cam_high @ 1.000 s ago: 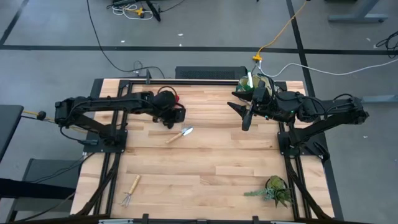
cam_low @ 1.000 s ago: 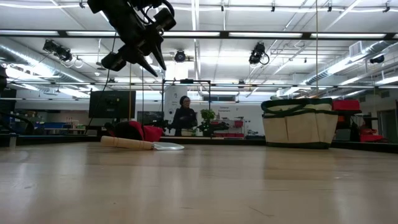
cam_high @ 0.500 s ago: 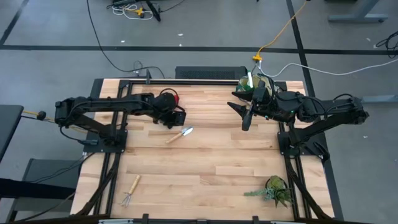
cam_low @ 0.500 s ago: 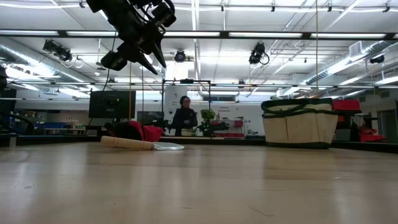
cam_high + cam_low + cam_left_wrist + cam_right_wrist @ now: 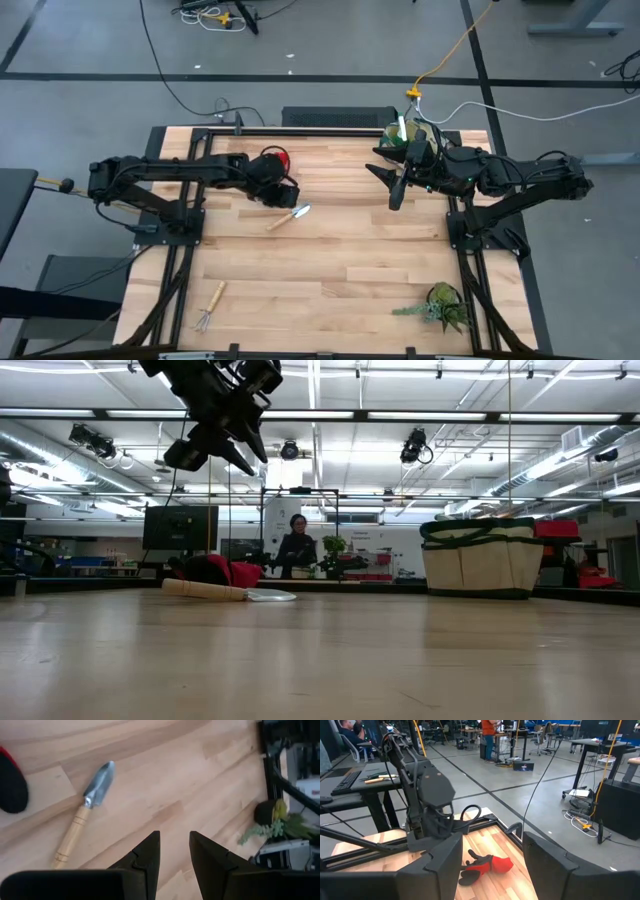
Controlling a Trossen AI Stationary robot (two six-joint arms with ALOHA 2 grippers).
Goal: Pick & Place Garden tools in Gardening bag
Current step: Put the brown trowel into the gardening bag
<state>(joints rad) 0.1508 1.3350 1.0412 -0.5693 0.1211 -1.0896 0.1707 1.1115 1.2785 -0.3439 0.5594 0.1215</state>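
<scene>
Lying beside left gripper (image 5: 283, 189): trowel (image 5: 288, 216), untouched.

Left tool (image 5: 290, 191) has edged off the gloves (image 5: 274, 157).

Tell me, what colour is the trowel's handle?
Light natural wood; the trowel shows best in the left wrist view.
</scene>
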